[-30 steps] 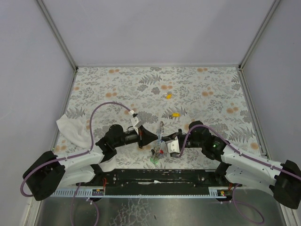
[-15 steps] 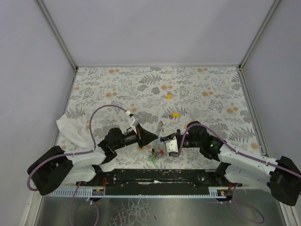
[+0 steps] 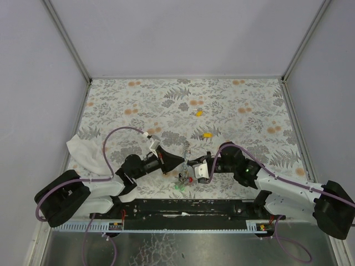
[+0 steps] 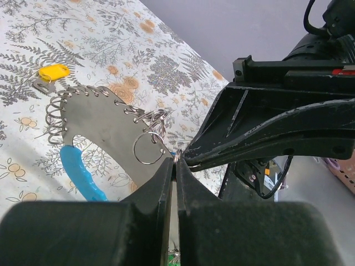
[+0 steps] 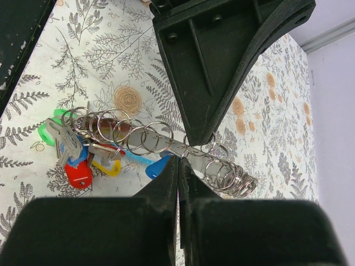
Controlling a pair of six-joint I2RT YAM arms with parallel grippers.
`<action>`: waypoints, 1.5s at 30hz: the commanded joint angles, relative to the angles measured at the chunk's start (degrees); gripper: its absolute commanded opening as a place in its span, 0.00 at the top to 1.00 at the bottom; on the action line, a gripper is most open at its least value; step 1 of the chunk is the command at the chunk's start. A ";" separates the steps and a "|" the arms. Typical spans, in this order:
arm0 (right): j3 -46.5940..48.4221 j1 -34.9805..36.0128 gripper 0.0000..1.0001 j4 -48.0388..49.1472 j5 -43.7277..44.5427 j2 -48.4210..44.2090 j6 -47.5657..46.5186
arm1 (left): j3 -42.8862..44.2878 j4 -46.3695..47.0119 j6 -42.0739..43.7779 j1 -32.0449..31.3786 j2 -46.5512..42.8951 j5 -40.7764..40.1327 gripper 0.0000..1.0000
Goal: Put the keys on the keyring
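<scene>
The keyring is a curved grey strap (image 4: 105, 119) with a light-blue section (image 4: 80, 174) and many thin metal rings along its edge. It hangs between both grippers (image 3: 187, 152). My left gripper (image 4: 176, 159) is shut on one small ring at the strap's edge. My right gripper (image 5: 178, 158) is shut on the strap's edge, tip to tip with the left fingers (image 5: 222, 66). Red (image 5: 77, 173), yellow (image 5: 108, 165), green (image 5: 47, 133) and blue (image 5: 158, 166) keys hang in a cluster from rings at the strap's near end (image 3: 183, 180). Two yellow keys (image 3: 207, 134) (image 3: 198, 112) lie loose on the table.
A crumpled white cloth (image 3: 83, 151) lies at the table's left edge beside the left arm. The floral table cover (image 3: 244, 111) is bounded by grey walls on three sides. One loose yellow key also shows in the left wrist view (image 4: 52, 72).
Both grippers have stayed nearly in place, with the keyring still held between them. The left arm's elbow has moved right and the right arm's has moved left.
</scene>
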 commanded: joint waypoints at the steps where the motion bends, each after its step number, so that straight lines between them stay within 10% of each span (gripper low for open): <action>1: 0.50 1.42 1.00 -0.36 -3.27 -1.52 1.46 | -0.41 11.06 -0.90 0.30 0.06 -7.07 1.00; 11: 3.01 1.41 1.00 -4.23 0.58 -5.66 -0.65 | -1.88 7.94 1.44 0.30 -3.59 -6.94 0.84; 24: 8.65 1.43 1.00 -11.71 2.04 -3.93 -7.42 | 2.79 -19.49 24.20 0.75 -15.43 4.59 0.74; 45: 11.08 1.43 1.00 -17.61 1.47 -4.05 -11.03 | 18.21 -33.43 45.76 4.60 1.28 29.99 0.69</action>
